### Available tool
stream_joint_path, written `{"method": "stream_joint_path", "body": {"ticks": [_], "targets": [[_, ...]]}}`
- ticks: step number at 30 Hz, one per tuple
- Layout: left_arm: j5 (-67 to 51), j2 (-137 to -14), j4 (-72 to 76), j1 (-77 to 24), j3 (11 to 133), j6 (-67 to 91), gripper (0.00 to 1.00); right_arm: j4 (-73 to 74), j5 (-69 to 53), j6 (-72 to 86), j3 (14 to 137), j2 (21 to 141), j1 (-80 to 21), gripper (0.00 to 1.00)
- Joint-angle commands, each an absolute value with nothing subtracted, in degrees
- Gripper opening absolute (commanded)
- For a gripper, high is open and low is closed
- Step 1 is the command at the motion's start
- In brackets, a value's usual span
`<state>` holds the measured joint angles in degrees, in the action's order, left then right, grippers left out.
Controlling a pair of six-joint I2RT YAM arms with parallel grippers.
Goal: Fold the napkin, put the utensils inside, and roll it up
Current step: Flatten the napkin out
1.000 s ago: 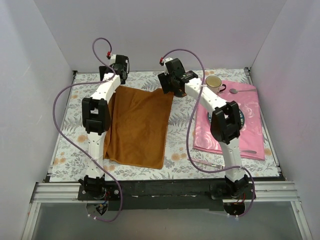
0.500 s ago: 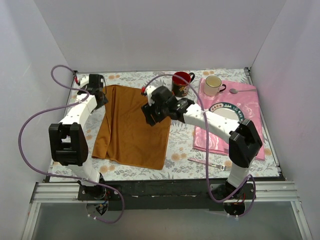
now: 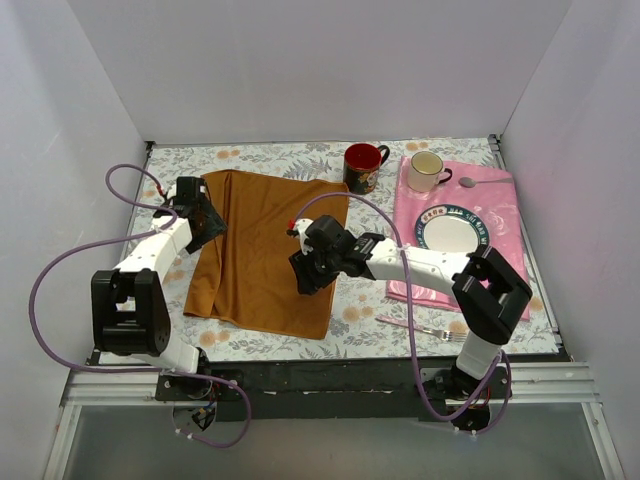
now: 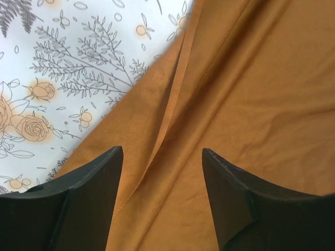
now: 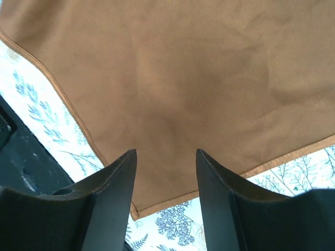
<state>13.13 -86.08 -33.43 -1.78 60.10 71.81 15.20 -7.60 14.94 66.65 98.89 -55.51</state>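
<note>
Napkin (image 3: 262,250) lay spread on the floral worktop (image 3: 290,160); left claw (image 3: 208,222) hung open over its left edge, right claw (image 3: 312,275) open above its near right part.

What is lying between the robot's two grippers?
The orange napkin fills the stretch between the left gripper and the right gripper. Nothing else lies there. The top view shows it best.
</note>
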Motion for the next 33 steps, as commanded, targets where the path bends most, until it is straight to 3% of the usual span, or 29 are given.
{"method": "stream_joint_path", "body": {"ticks": [1, 8, 16, 21, 25, 29, 33], "targets": [[11.2, -87.8, -32.8, -1.8, 59.1, 72.3, 0.58, 9.8, -8.5, 17.0, 65.7, 95.4, -55.4, 0.56], [10.2, -90.3, -30.9, -1.8, 57.9, 72.2, 0.47, 9.0, -8.1, 17.1, 64.4, 95.8, -55.5, 0.54], [10.4, -93.2, -29.2, -1.8, 56.0, 72.7, 0.41, 7.4, -8.6, 17.5, 63.2, 97.5, -55.4, 0.53], [10.3, -94.3, -28.8, -1.8, 56.4, 73.1, 0.28, 6.2, -9.8, 18.4, 62.9, 99.7, -55.3, 0.47], [13.6, -93.6, -30.7, -1.8, 57.8, 73.0, 0.06, 6.8, -9.1, 18.5, 63.0, 101.5, -55.4, 0.38], [21.6, -93.6, -34.5, -1.7, 60.9, 72.6, 0.00, 7.6, -8.4, 18.6, 63.2, 104.4, -55.3, 0.22], [30.8, -96.4, -39.5, -0.1, 66.2, 73.1, 0.00, 8.3, -5.4, 19.8, 62.4, 105.4, -55.3, 0.18]]}}
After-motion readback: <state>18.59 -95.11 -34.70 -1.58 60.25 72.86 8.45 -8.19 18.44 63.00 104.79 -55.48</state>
